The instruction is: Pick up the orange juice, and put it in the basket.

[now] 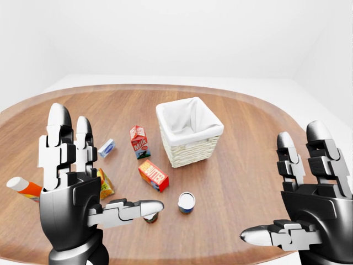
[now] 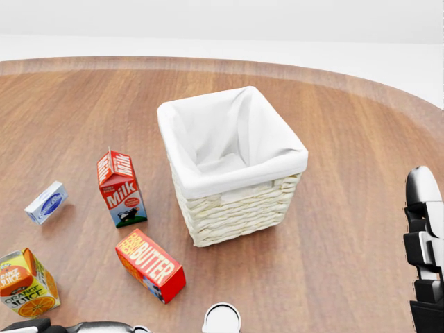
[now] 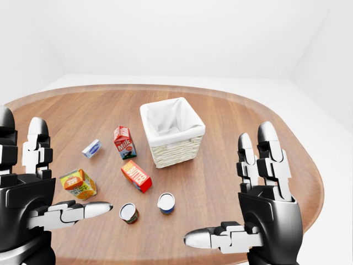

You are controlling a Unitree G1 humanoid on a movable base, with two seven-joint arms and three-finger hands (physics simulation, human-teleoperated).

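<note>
Nearest the cameras, the left hand (image 1: 77,193) and the right hand (image 3: 259,204) are raised with palms turned inward, fingers upright and thumbs extended sideways; both are spread wide and nothing is held. The two hands are kept well apart, above the near edge of the round wooden table (image 3: 237,138).

Between the hands, in the right-eye view, two upright cans are seen: a small can (image 3: 128,212) to the left and a blue-sided can (image 3: 165,202) just to its right. The orange juice (image 3: 79,184), a carton with an orange cap panel, is set upright on the table near the left hand's thumb and is touched by neither hand; in the head view it is found at the lower left corner. A red-and-white bottle (image 1: 22,187) is shown standing at the far left of the left-eye view.

Farther on, a red butter box (image 2: 150,265) lies flat, with a red milk carton (image 2: 121,187) standing beyond it and a small blue-and-white box (image 2: 46,202) to the left. Farthest, the wicker basket (image 2: 229,208), lined with white cloth, is shown upright and empty.
</note>
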